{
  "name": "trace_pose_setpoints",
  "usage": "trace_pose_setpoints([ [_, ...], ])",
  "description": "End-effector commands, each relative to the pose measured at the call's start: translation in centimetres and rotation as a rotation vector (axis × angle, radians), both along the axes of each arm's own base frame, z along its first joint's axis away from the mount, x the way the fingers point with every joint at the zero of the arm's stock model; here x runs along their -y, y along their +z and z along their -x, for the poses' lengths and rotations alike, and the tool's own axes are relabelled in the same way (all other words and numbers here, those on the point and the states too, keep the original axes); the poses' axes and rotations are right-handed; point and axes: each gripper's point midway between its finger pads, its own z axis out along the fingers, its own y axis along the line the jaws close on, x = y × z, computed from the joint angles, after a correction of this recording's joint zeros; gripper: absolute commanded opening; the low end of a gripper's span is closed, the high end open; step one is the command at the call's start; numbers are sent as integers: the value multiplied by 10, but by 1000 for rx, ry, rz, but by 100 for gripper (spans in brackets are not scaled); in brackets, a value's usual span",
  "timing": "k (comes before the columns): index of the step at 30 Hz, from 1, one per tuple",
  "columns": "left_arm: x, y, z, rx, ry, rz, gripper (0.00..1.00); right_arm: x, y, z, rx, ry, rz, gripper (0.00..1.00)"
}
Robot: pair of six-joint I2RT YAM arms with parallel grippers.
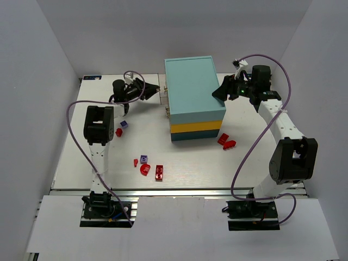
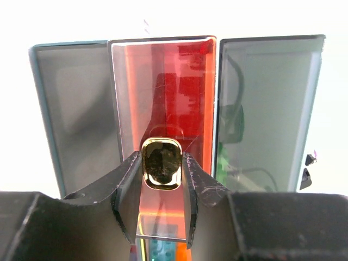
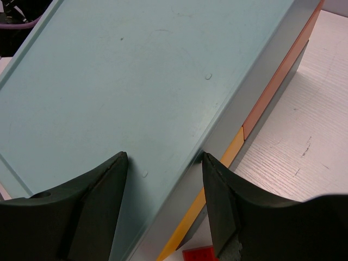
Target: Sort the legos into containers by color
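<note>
The boxy cabinet (image 1: 194, 98) of light teal, yellow and darker teal layers stands mid-table. In the left wrist view, three clear drawers face me. The middle drawer (image 2: 163, 92) glows red inside, and my left gripper (image 2: 161, 156) is shut on its golden handle (image 2: 161, 174). My right gripper (image 3: 165, 156) is open over the cabinet top's (image 3: 136, 81) right edge, one finger above the top and one at the rim. Loose legos lie on the table: red (image 1: 118, 132), purple (image 1: 124, 124), purple (image 1: 143, 159), several red (image 1: 153, 171), and red (image 1: 226, 141) by the cabinet's right corner.
The left drawer (image 2: 76, 109) and right drawer (image 2: 266, 109) flank the red one, with a green tint low in the right one. A red lego (image 3: 198, 254) shows below the cabinet's edge. Grey walls enclose the table (image 1: 244, 163). Purple cables loop off both arms.
</note>
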Motion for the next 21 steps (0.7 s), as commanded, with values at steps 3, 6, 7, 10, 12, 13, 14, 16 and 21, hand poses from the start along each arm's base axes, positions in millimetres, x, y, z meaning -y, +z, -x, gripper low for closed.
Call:
trace_pose_setpoints([
  [3,-25,27,9,53,6,-20,22,0,-35,8,-88,11,61,61],
  [6,-35,27,11,54,17,-28,22,0,-36,9,-87,16,63,61],
  [7,-35,27,12,52,16,-33,22,-1,-36,9,-88,19,62,62],
  [10,-40,31,11,56,21,-35,22,-1,-36,10,-88,19,62,62],
  [12,-45,32,10,55,30,-37,22,-1,-36,9,-85,20,63,63],
  [13,-45,32,10,55,27,-38,22,-1,-36,10,-83,22,64,63],
  [14,-45,33,10,57,27,-40,22,-1,-35,10,-81,23,64,63],
  [16,-50,32,9,53,34,-43,22,-1,-35,10,-80,24,66,63],
  [21,-55,34,10,48,40,-58,28,-1,-35,11,-78,29,66,64],
])
